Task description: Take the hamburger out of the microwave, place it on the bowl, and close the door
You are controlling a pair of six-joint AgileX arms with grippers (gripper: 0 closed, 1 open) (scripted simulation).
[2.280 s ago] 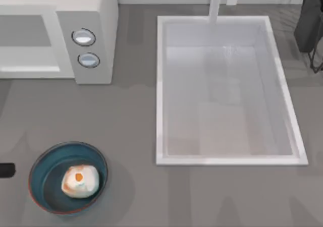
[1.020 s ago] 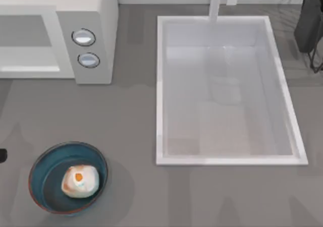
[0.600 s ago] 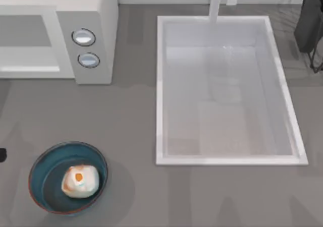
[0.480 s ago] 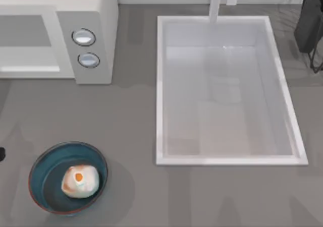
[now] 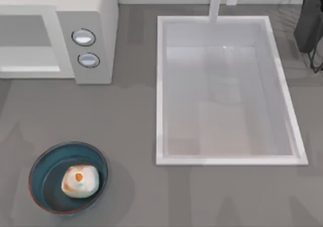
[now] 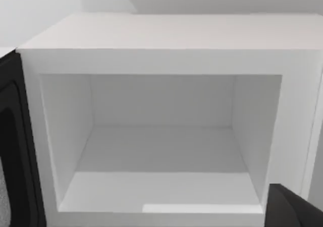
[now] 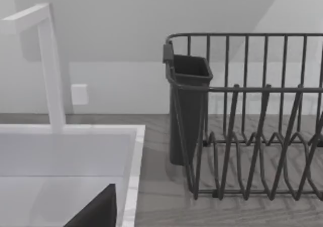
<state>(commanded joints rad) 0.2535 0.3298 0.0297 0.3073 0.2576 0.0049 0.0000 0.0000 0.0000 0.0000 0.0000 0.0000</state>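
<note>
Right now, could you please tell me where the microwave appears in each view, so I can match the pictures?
Top view: the microwave is at the upper left, to the left of the sink.
Left wrist view: the microwave is seen head-on, its cavity open and bare.
Right wrist view: this one looks at the sink and dish rack instead.
Shared landmark: the white faucet links the top and right wrist views.

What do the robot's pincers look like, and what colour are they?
Just small bits of them poke into the wrist pictures. The left pincer is a dark, almost black wedge with a smooth matte surface, in front of the white microwave. The right pincer is a matching black slanted piece with a straight edge, beside the white sink. No cables or markings are visible.
</note>
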